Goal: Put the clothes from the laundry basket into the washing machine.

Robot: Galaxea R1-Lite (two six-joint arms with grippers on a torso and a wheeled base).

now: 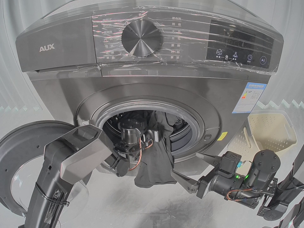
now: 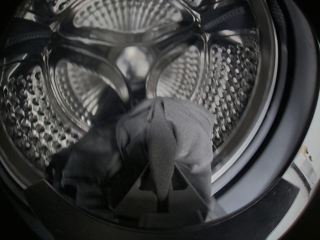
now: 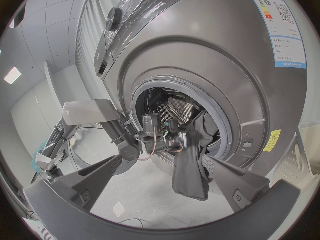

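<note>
In the head view, a grey front-loading washing machine (image 1: 152,89) stands on a pale grey floor (image 1: 126,200), with a white pleated curtain (image 1: 12,64) behind it. Its round door (image 1: 19,162) is swung open to the left. The left arm (image 1: 76,149) reaches into the opening. A dark grey garment (image 1: 155,162) lies over the lower rim, part inside and part hanging down the front. The right gripper (image 1: 185,163) is low at the right, its fingers apart and empty, just beside the hanging hem. A cream laundry basket (image 1: 272,130) sits on the floor to the right of the machine.

In the left wrist view, the left gripper (image 2: 161,170) is inside the perforated steel drum (image 2: 133,17), its fingers clamped on a fold of the garment. More dark cloth is bunched around them, and the black door seal (image 2: 293,117) curves along the side.

In the right wrist view, the garment hangs from the opening between the spread fingers. White ceiling tiles (image 3: 40,24) and a lit ceiling panel (image 3: 12,74) show beyond.
</note>
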